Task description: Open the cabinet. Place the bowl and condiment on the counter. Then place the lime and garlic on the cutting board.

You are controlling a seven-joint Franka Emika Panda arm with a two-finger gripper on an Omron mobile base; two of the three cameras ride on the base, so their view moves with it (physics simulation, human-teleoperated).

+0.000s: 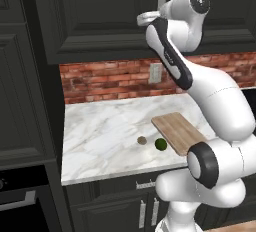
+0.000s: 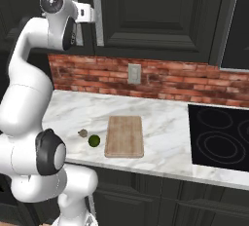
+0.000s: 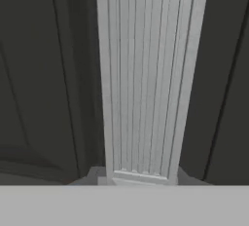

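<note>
The dark cabinet (image 2: 160, 10) hangs above the counter (image 2: 165, 122) with both doors looking shut. My gripper (image 2: 90, 13) is up at its silver bar handles (image 2: 98, 25). In the hand view one handle (image 3: 146, 74) stands close up between my fingertips, with the gripper (image 3: 138, 175) shut on it. On the counter, the lime (image 2: 94, 141) and the smaller garlic (image 2: 83, 133) lie just left of the wooden cutting board (image 2: 125, 136). The left base view shows the lime (image 1: 160, 144), garlic (image 1: 142, 140) and board (image 1: 178, 132) too. The bowl and condiment are hidden.
A black stovetop (image 2: 219, 137) sits right of the board. A wall outlet (image 2: 134, 73) is set in the red brick backsplash. A tall dark side cabinet (image 1: 20, 101) bounds the counter on the left. Low drawers (image 1: 145, 206) run below the counter's edge.
</note>
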